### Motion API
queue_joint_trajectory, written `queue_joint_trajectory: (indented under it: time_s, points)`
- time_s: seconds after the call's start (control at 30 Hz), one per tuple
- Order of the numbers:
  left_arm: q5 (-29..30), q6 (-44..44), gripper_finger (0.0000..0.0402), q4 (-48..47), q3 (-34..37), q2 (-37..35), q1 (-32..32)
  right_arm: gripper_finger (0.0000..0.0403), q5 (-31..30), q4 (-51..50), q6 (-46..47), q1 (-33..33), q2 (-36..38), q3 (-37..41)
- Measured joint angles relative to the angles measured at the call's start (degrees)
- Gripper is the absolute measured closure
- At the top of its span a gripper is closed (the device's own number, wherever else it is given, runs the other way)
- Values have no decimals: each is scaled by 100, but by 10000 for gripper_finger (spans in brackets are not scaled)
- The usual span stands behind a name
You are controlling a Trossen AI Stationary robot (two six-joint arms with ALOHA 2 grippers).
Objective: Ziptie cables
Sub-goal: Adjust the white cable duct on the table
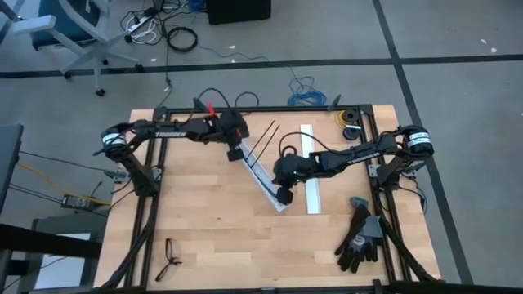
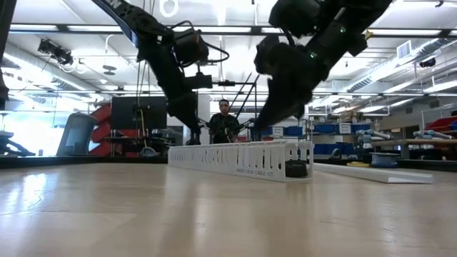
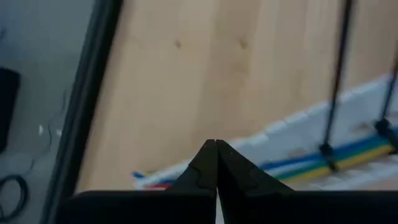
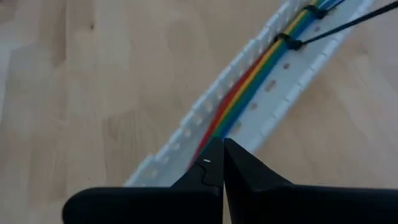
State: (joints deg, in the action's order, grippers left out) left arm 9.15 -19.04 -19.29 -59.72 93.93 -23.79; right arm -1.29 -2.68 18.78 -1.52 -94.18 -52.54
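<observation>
The cables [image 4: 249, 87], red, yellow, green and blue wires, lie along a white slotted channel [image 1: 260, 181] that runs slantwise on the table. Black zip ties [image 4: 289, 42] [image 3: 326, 149] cross them. A dark piece [image 2: 296, 169] sits in the channel's near end. My right gripper [image 4: 222, 148] is shut, above the cables near the channel's near end [image 1: 284, 196]. My left gripper [image 3: 216, 148] is shut over the channel's far end [image 1: 237, 151], where loose wire tips [image 3: 146, 177] stick out. My right gripper comes down from above with shut fingertips [image 4: 211, 163] over the red and green wires [image 4: 217, 127] inside the channel; I cannot tell whether they touch. My left gripper points down with shut fingers [image 3: 205, 163] beside the channel's far end; whether it touches cannot be told.
A second white strip [image 1: 310, 167] lies right of the channel; two thin black strips [image 1: 263, 139] rise from the channel. Tape rolls [image 1: 350, 122] sit at the far right corner, black gloves [image 1: 359, 237] near right, glasses [image 1: 169, 257] near left. A person [image 2: 225, 123] stands behind the table.
</observation>
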Motion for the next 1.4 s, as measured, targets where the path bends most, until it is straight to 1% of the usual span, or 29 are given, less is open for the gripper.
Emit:
queue_joint_trajectory:
  time_s: [0.1,0.17,0.3,0.47,0.57,0.67,0.8,0.9,1.0,1.1,1.2,1.3,1.4]
  points:
    - [-337,-316,396,203,-4,173,-170,403,21,-61,117,-27,-129,4]
    - [-456,-416,396,368,-4,387,-268,403,87,97,134,-58,-235,-13]
    - [-455,-496,396,569,-18,782,-376,403,133,17,224,-139,-354,-6]
    - [-450,-471,396,490,-25,825,-374,403,-13,-216,239,-190,-351,-14]
    - [-480,-428,396,60,-40,737,-374,403,-138,-453,232,-187,-356,-9]
    - [-487,-266,396,-692,-159,722,-370,403,-429,-671,181,-137,-353,-14]
    - [-515,72,396,-1658,-250,703,-340,403,-808,-587,-173,-35,-353,-14]
    - [-441,356,397,-2374,-242,682,-309,403,-797,-502,-381,107,-362,1]
    - [-432,653,397,-2851,-214,697,-303,403,-777,-352,-590,232,-362,1]
    - [-387,853,398,-3031,-147,545,-298,403,-724,-191,-754,289,-349,1]
    - [-384,882,398,-2962,-29,205,-278,403,-683,-165,-844,293,-232,-1]
    - [-378,930,398,-2770,46,-299,-274,403,-707,-246,-889,277,25,9]
    - [-370,1111,398,-2754,127,-710,-274,403,-963,-570,-831,230,419,167]
